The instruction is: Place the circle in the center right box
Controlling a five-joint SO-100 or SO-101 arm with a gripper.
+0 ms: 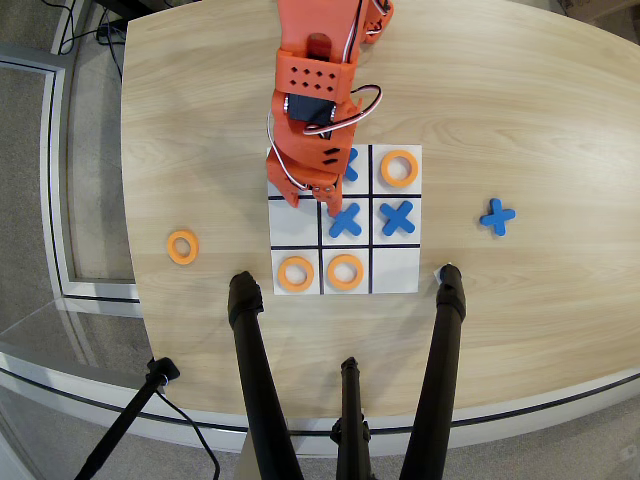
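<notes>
**My claw hangs over the grid board**

Far to the left of my claw (pixel 318 196), one orange circle (pixel 182 246) lies alone on the wooden table (pixel 520 90), well away from the board (pixel 346 219). The middle-row end box (pixel 294 222) at the left of the board is just below-left of my claw and is bare. Below my claw sit two more rings (pixel 295 273) side by side. A blue X (pixel 345 220) is just right of my claw. Farther right is another ring (pixel 399 168), then a loose X (pixel 497 216) off the board. My claw is partly open.
</notes>
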